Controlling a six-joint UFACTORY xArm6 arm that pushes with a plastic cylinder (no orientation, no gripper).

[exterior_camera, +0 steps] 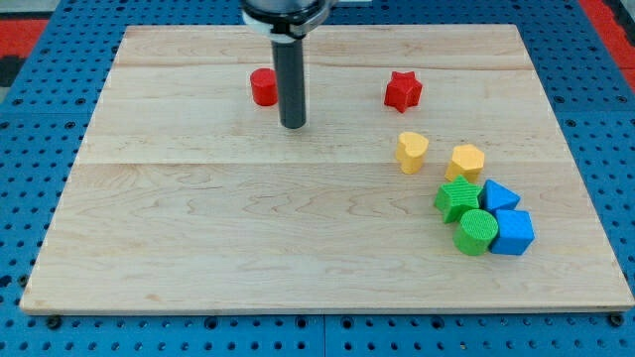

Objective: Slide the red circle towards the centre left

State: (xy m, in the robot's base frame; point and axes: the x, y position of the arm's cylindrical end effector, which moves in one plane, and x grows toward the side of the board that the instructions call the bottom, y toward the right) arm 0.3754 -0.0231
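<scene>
red circle (263,87) sits upper-left on the surface (198,228), tip (293,125) just right and slightly below it, likely lined up for a leftward shove; no hand, nothing held.

This looked like a robotics lab bench. A pale wooden tabletop (248,248) lay on a blue perforated mounting plate (30,149) whose regular holes showed all round the tabletop, with red matting (25,35) beyond the plate's upper corners. Small coloured test blocks sat on the tabletop.
</scene>
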